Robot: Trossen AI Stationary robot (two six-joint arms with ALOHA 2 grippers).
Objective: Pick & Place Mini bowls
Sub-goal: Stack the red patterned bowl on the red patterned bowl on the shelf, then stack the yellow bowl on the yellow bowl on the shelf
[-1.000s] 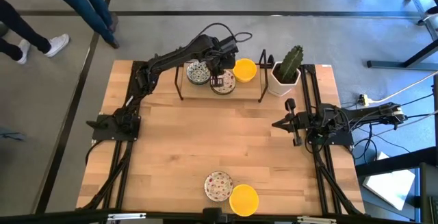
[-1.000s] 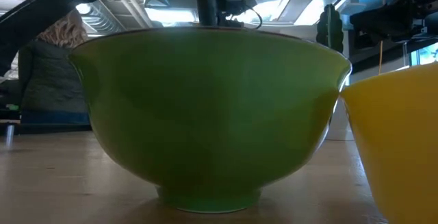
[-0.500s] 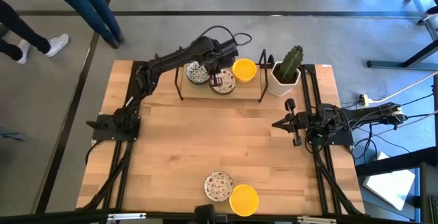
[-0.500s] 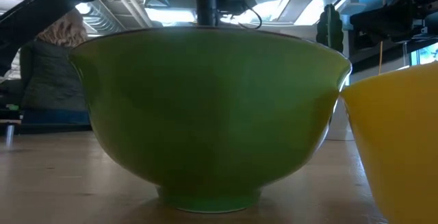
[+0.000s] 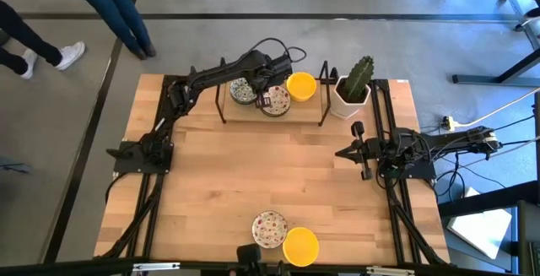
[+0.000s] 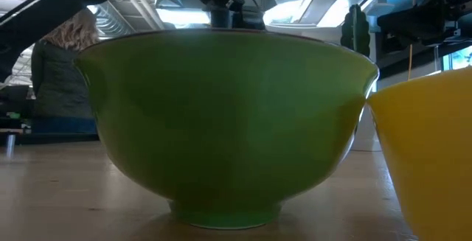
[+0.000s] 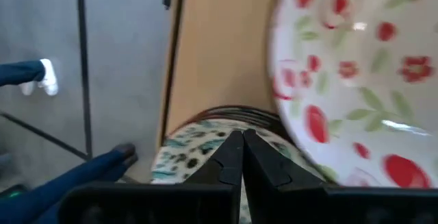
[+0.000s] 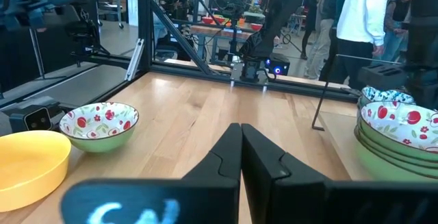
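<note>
At the table's far edge stand a green-blue patterned bowl (image 5: 242, 91), a stack topped by a red-speckled bowl (image 5: 278, 101) and a yellow bowl (image 5: 301, 85). My left gripper (image 5: 264, 97) is shut above them. In its wrist view its fingertips (image 7: 241, 136) stand over the green-blue bowl's rim (image 7: 185, 152), beside the red-speckled bowl (image 7: 342, 80). Another red-speckled bowl (image 5: 269, 228), green outside (image 6: 228, 123), and another yellow bowl (image 5: 300, 246) rest on their bases at the near edge. My right gripper (image 5: 340, 153) waits shut at the table's right side. My left gripper's shut fingers point down at the rim of the green-blue bowl (image 7: 205, 131), on the side next to the red-speckled stack. I cannot tell whether they touch it.
A black metal frame (image 5: 223, 100) stands around the far bowls. A white pot with a green cactus (image 5: 353, 89) stands to their right. People's legs (image 5: 110, 10) show on the floor beyond the far left corner. Bare wood (image 5: 270, 166) lies mid-table.
My left gripper has shifted a little toward the table's left, from over the red-speckled stack toward the green-blue bowl, and its wrist has tipped. The bowls have stayed in place.
</note>
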